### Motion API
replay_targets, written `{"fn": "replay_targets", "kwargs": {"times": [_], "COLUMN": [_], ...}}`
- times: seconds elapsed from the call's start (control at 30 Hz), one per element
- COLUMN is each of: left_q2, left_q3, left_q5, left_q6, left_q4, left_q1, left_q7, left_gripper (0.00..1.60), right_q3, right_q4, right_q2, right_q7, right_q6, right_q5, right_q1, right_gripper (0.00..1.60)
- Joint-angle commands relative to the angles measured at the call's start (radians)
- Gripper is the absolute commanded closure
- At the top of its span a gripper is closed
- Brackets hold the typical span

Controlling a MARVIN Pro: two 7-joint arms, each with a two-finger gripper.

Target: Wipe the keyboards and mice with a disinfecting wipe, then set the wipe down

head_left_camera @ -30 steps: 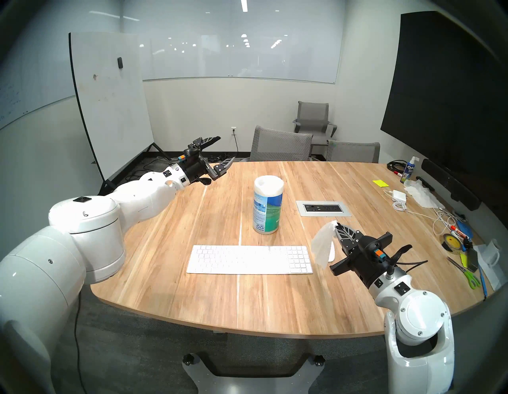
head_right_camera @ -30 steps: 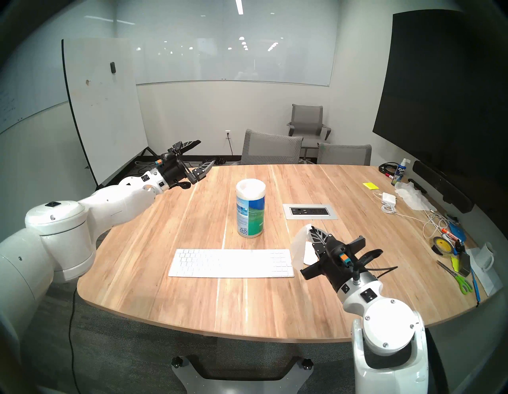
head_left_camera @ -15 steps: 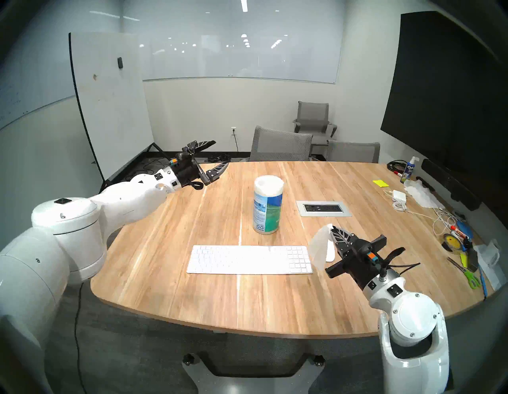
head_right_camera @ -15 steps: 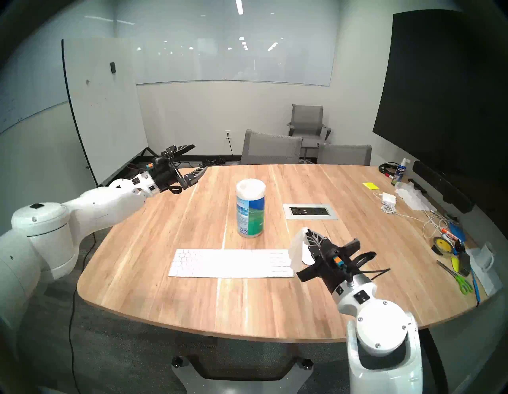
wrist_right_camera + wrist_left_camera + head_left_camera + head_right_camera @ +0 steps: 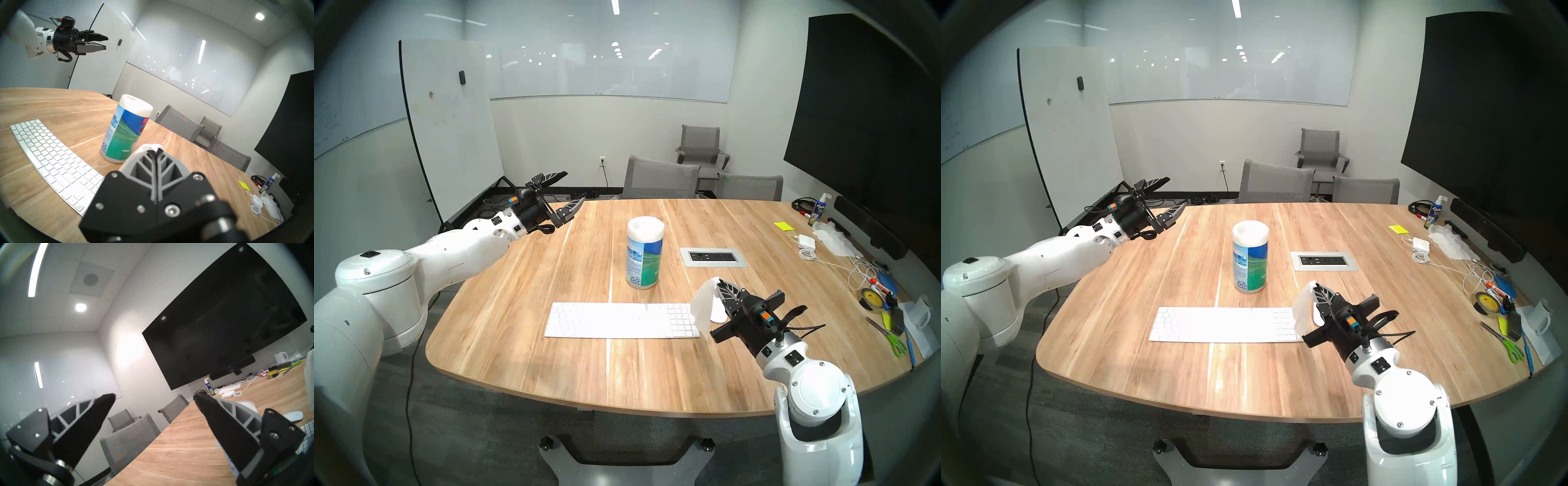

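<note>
The white keyboard (image 5: pixel 621 320) (image 5: pixel 1226 324) (image 5: pixel 51 157) lies flat near the table's front edge. My right gripper (image 5: pixel 719 283) (image 5: pixel 1316 285) (image 5: pixel 157 150) hovers just past its right end, shut on the white wipe (image 5: pixel 704 303) (image 5: pixel 1302 310) (image 5: pixel 147 147). The wipe hangs limp from the fingertips, in front of the number pad end. The white mouse (image 5: pixel 718 310) (image 5: pixel 1316 314) sits right of the keyboard, mostly hidden behind the wipe and the fingers. My left gripper (image 5: pixel 575 186) (image 5: pixel 1177 190) (image 5: pixel 154 395) (image 5: pixel 106 43) is open and empty above the table's far left edge.
The wipes canister (image 5: pixel 644 253) stands upright behind the keyboard. A power outlet plate (image 5: pixel 713 257) is set into the table. Along the right edge lie a charger (image 5: pixel 806 241), a tissue pile (image 5: pixel 833 241), cables, tape and scissors (image 5: pixel 890 336). Grey chairs (image 5: pixel 660 178) stand at the far side.
My right gripper has carried the wipe left and slightly nearer, up to the keyboard's right end. My left arm has drawn back to the left, still open.
</note>
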Motion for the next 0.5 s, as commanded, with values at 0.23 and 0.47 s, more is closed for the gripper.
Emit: {"fn": "replay_targets", "kwargs": {"times": [0.23,0.47], "left_q2": [0.012,0.002], "left_q3": [-0.067,-0.117], "left_q5": [0.02,0.03], "left_q6": [-0.002,-0.002], "left_q4": [0.055,0.067], "left_q1": [0.037,0.057], "left_q7": [0.007,0.015], "left_gripper": [0.0,0.0], "right_q3": [-0.016,-0.034], "right_q4": [-0.008,-0.001], "right_q2": [-0.001,-0.003], "right_q7": [-0.005,-0.007], "right_q6": [-0.002,0.0], "right_q5": [-0.013,-0.027], "right_q1": [0.029,0.035], "right_gripper": [1.6,1.6]}}
